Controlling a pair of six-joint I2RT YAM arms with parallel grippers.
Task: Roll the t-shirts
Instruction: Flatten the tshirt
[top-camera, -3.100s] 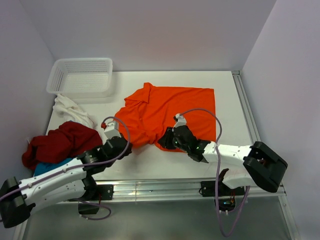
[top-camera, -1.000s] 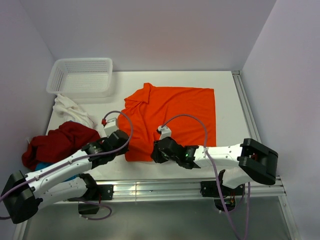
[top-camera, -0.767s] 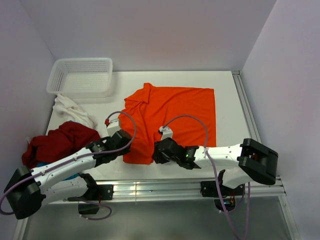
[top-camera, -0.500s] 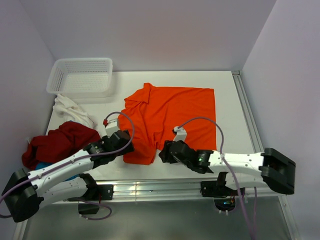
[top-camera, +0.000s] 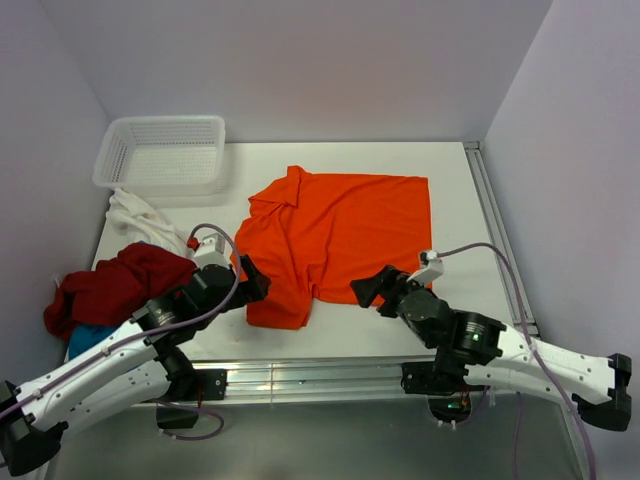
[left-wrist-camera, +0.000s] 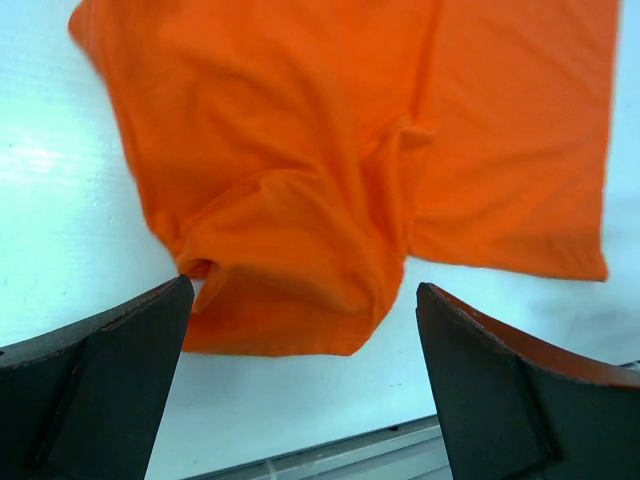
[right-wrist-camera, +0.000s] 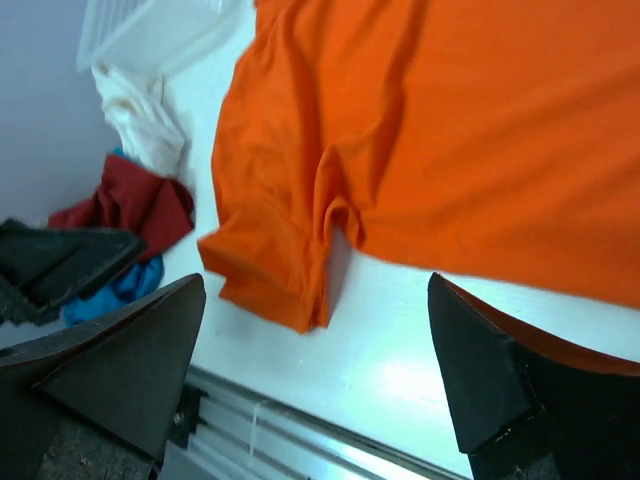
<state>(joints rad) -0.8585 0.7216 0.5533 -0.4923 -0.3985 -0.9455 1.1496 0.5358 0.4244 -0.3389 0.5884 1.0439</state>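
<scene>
left end effector and right end effector both gape wide with nothing between their fingers. each hovers just off the near hem of the orange t-shirt, left at its 8 o'clock edge, right at its 6 o'clock. half a second ago the right one sat lower and closer in on that hem; it has since pulled away toward 4 o'clock. three seconds ago the near-left cloth was bunched between the two; now it lies as a doubled flap at 7 o'clock, with the rest spread flat mid-worktop. this looks like a release after tidying, with rolling not yet begun. the pile of other shirts waits at 9 o'clock.
</scene>
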